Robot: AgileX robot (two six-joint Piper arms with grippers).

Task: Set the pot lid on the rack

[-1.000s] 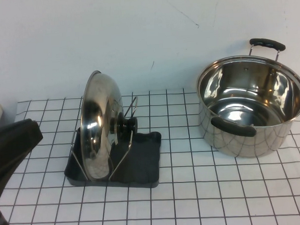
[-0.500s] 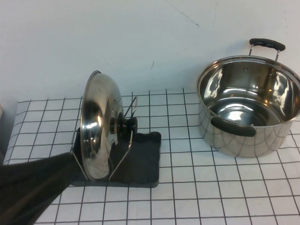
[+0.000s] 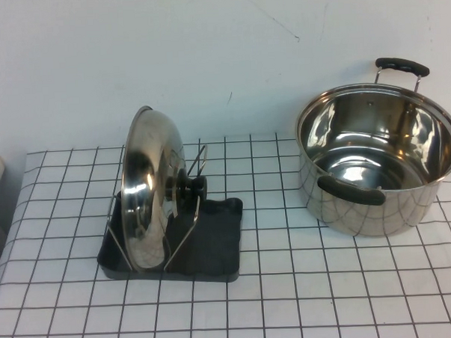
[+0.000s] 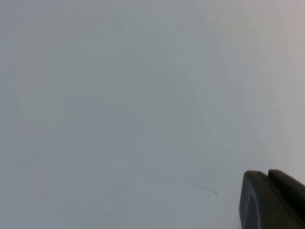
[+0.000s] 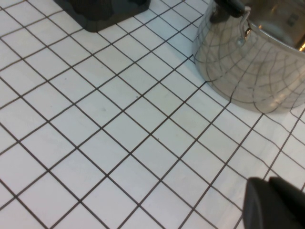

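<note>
From the high view I see the lid [image 3: 151, 189] standing on edge in the rack [image 3: 206, 241], leaning on the wire uprights with its knob [image 3: 190, 187] poking through towards the pot [image 3: 376, 159]; the job looks done to me. Neither pincer shows in this view, so I cannot place the lid relative to them here. In my left wrist view the left pincer [image 4: 274, 199] is only a dark corner against a blank pale surface; it faces away from the bench, lid and rack are nowhere before it, and I cannot tell whether it is apart or together. In my right wrist view the right pincer [image 5: 276, 204] hangs above the gridded bench [image 5: 109, 129], the pot's wall ahead of it and close, the rack's base corner [image 5: 102, 12] farther ahead and across; only a dark stub shows, so again I cannot tell its state. I judge the lid stiff, fairly heavy and slick on its polished dome; I would take it by the knob. The rack's far side sits hidden behind the lid.
</note>
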